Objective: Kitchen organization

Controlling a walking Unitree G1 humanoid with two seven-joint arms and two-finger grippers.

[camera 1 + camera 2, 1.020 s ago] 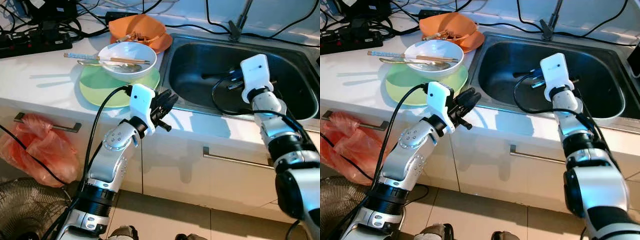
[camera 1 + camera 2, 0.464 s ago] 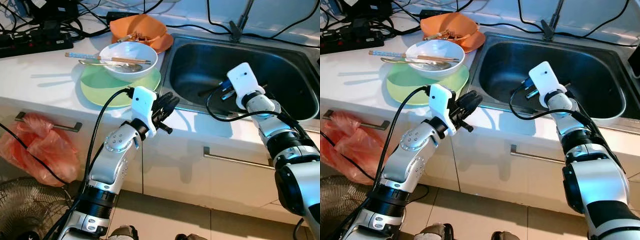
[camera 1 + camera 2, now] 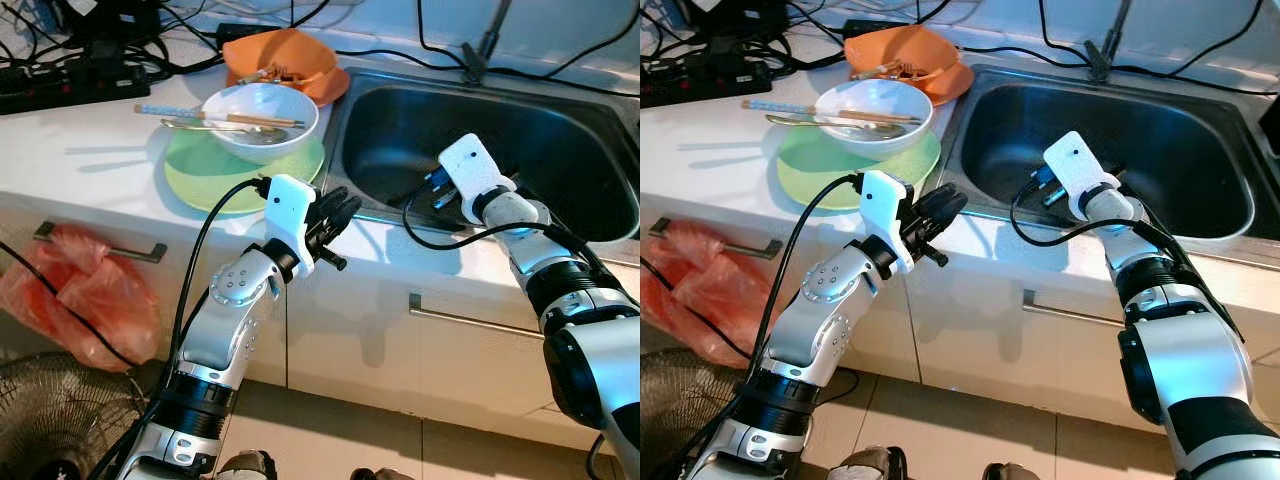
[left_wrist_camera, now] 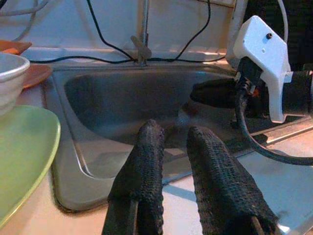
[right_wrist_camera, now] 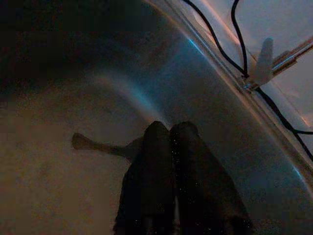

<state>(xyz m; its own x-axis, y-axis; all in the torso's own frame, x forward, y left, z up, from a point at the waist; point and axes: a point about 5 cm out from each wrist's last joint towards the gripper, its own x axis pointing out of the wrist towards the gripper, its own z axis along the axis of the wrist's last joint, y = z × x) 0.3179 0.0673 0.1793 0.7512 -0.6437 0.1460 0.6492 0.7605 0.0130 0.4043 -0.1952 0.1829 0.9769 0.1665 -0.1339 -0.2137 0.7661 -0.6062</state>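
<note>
I have the right gripper (image 5: 168, 128) low inside the sink (image 3: 590, 120), its two fingers pressed together with nothing between them that I can see; a dim, spoon-like shape (image 5: 93, 144) lies on the sink floor just past the tips, though I can't say for sure what it is. My left gripper (image 4: 171, 134) hangs at the counter's front edge, between the green plate (image 3: 195, 175) and the sink, fingers a little apart and holding nothing.

As I judge it, the organizing has barely started. The white bowl (image 3: 262, 105) sits on the green plate with chopsticks (image 3: 215, 116) and a spoon (image 3: 215, 129) laid across it, and the orange dish (image 3: 285, 55) behind it also holds utensils I can't make out. All of that is left to clear, and neither claw carries anything toward it yet
</note>
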